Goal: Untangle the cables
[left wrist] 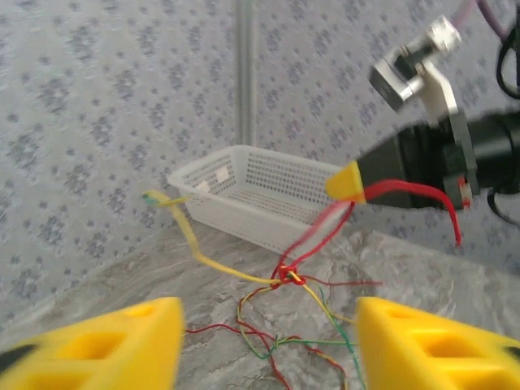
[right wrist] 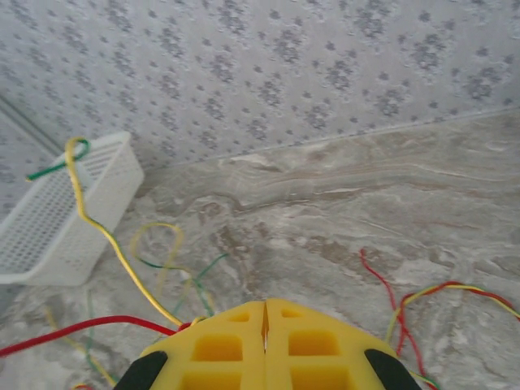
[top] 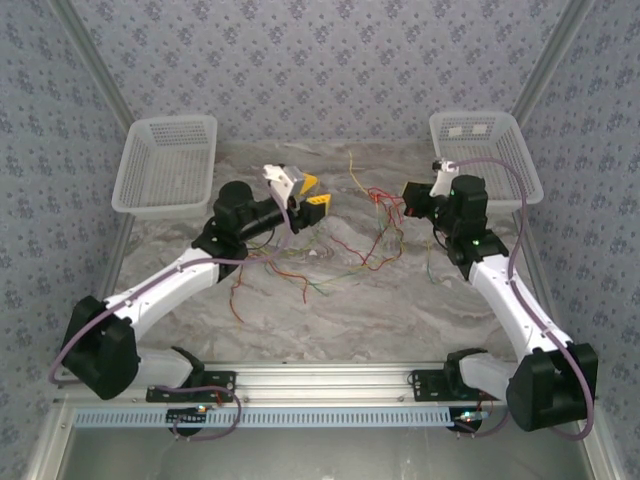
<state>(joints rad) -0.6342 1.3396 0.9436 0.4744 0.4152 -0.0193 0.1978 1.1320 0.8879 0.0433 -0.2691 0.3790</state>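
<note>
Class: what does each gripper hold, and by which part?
Right gripper pinches a red cable near one end, above the knot; left gripper is open, holding nothing.

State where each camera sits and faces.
Top: above and behind the arm bases, looking down on the table, left basket, right basket; both arms show.
Left wrist: faces across the wires to the right basket; open left gripper below.
Right wrist: faces the left basket; right gripper shut on wires below.
Shared: top and left wrist both show the right gripper, right basket.
</note>
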